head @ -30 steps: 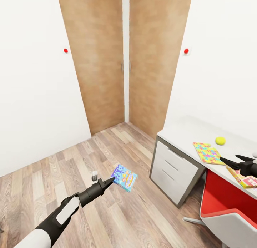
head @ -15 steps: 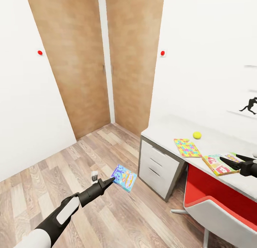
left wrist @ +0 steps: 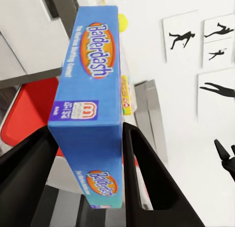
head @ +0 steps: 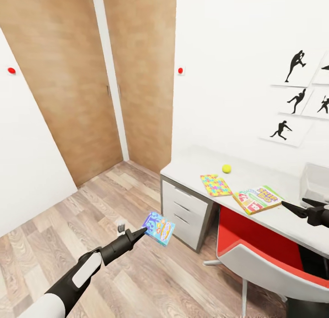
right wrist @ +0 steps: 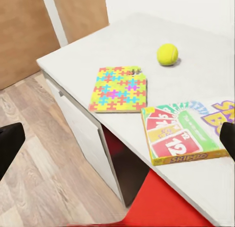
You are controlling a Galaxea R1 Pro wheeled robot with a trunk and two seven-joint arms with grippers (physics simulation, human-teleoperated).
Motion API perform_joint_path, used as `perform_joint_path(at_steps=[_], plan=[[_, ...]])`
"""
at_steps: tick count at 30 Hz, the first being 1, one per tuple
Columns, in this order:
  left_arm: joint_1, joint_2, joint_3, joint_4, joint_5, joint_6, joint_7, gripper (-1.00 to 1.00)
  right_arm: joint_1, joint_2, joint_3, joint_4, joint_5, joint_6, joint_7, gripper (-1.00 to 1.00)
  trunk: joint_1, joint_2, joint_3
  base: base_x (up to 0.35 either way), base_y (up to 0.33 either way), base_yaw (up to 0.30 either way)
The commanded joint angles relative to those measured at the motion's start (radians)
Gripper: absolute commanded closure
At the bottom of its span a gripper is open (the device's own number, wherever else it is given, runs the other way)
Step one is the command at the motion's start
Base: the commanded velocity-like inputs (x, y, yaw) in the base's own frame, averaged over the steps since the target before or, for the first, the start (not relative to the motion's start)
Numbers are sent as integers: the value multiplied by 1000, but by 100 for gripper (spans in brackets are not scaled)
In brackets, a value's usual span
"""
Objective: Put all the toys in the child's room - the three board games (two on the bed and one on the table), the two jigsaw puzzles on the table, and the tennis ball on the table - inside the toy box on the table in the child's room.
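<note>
The view has swung right, bringing the toy box (head: 316, 183) in, cut off at the frame edge. The left gripper (head: 142, 231) clamps the Balderdash box (head: 159, 228); the right gripper (head: 297, 207) gapes empty above the desk (head: 192, 164).

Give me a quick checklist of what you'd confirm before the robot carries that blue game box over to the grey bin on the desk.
1. Left tool grips the blue game box: ok; the left wrist view shows a finger on each side of it.
2. Toy box in sight: ok, on the far part of the table, cut off by the picture's edge.
3. Room inside the toy box: cannot tell.
4. Right tool free: ok, open and holding nothing.
5. Path past the red chair: cannot tell; it sits tucked under the table.
6. Remaining toys located: jigsaw puzzle, tennis ball and Skip-Bo box lie on the table: ok.
</note>
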Motion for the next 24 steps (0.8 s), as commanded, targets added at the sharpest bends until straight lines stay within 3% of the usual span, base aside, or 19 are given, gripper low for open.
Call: perform_joint_path(at_steps=[1, 8, 24], plan=[[-1, 1, -3, -1, 12, 8, 0, 100, -2, 1, -1, -1, 8, 8, 9, -100, -4, 6, 2, 0, 0, -294], [-1, 0, -3, -1, 11, 8, 1, 100, 1, 2, -1, -1, 8, 7, 10, -100, -31, 55, 24, 0, 0, -245], [-1, 2, 1, 1, 14, 59, 1, 100, 3, 8, -4, -1, 8, -11, 12, -100, -92, 167, 74, 0, 0, -13]])
